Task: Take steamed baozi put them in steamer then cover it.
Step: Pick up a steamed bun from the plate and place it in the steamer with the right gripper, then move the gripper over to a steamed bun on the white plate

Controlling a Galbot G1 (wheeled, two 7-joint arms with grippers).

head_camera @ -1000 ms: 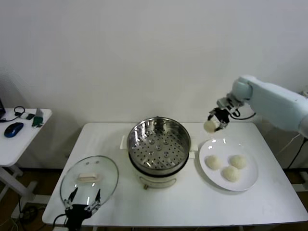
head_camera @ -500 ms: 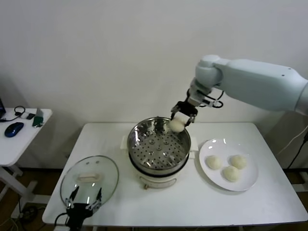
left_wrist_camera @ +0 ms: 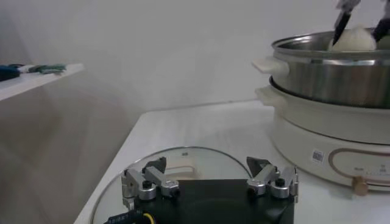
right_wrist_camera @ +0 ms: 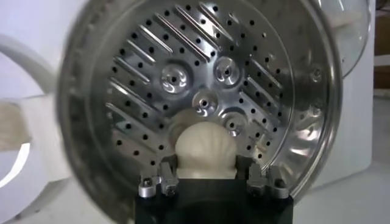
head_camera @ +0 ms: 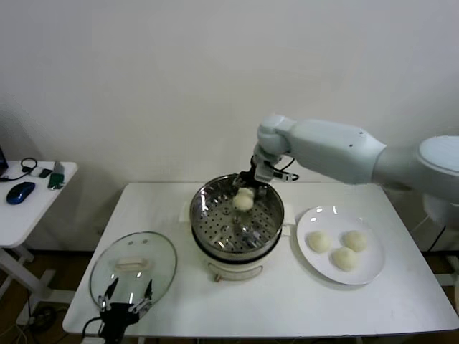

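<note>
While the left gripper [head_camera: 128, 304] waits with its fingers spread wide and empty at the near edge of the glass lid [head_camera: 133, 267], the right gripper [head_camera: 246, 196] hangs over the steamer [head_camera: 237, 218], pinching one bun [head_camera: 244, 201] between its fingers above the perforated tray [right_wrist_camera: 201, 85]. Three more buns [head_camera: 343, 248] sit on the white plate [head_camera: 315, 267] just right of the steamer on the table [head_camera: 287, 301].

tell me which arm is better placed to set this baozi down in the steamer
Right. The right gripper already holds a baozi over the steamer. The left gripper sits open near the glass lid.
</note>
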